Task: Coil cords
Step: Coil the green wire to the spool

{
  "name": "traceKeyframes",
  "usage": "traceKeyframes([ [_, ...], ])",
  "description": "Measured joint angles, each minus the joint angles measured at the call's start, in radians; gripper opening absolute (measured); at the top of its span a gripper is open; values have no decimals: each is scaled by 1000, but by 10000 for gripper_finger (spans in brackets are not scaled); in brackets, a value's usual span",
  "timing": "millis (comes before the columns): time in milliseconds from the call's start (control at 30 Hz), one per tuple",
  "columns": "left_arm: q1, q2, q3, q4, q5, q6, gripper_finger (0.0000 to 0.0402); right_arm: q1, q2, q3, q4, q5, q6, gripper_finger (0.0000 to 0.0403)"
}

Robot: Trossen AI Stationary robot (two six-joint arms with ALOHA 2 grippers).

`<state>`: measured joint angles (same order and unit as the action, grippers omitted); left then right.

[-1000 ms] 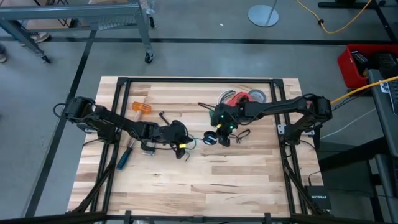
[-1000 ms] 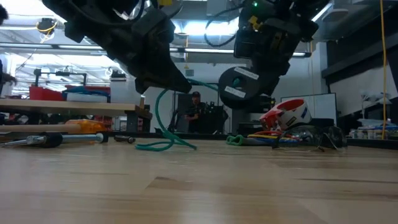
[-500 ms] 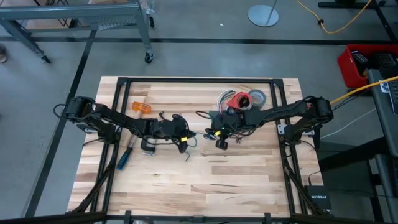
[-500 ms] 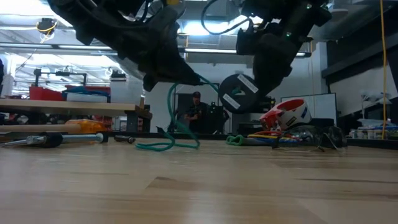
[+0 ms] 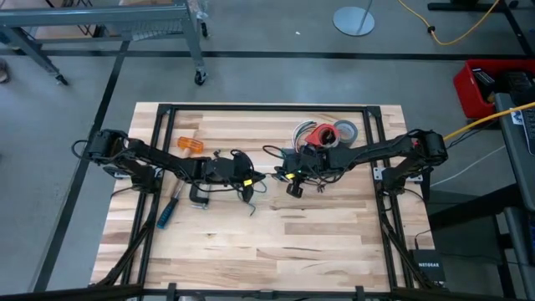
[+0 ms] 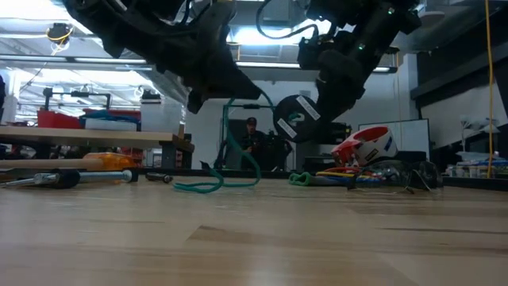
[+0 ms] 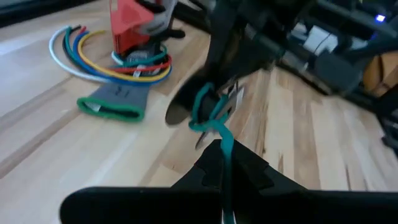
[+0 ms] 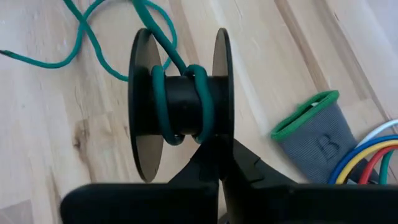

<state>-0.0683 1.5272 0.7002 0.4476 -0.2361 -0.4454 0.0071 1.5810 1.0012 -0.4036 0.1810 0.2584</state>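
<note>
High view: the left gripper [image 5: 248, 180] and right gripper [image 5: 290, 178] meet mid-table. Low view: the green cord [image 6: 226, 151] hangs limp, soft and light – best pinched near the spool [image 6: 295, 119]. Left wrist: fingers closed on the cord, running toward the spool. Right wrist: fingers clamp the spool, two turns wound – axle crosswise
</note>
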Motion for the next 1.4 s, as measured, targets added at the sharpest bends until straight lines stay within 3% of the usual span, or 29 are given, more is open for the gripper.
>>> traceKeyframes([
  [167, 21, 0, 0, 64, 1, 0, 1, 0, 0, 0, 28, 0, 3, 3],
  [533, 2, -3, 1, 220, -1, -27, 1, -1, 0, -1, 286, -7, 67, 3],
  [667, -3, -3, 1, 251, 1, -11, 1, -1, 0, 0, 343, 44, 100, 3],
  [1067, -16, -2, 2, 245, -1, 85, 1, -1, 17, 1, 564, 80, 111, 3],
  [1400, -53, -2, 2, 206, -8, 218, 1, 0, 17, 1, 578, 42, 103, 3],
])
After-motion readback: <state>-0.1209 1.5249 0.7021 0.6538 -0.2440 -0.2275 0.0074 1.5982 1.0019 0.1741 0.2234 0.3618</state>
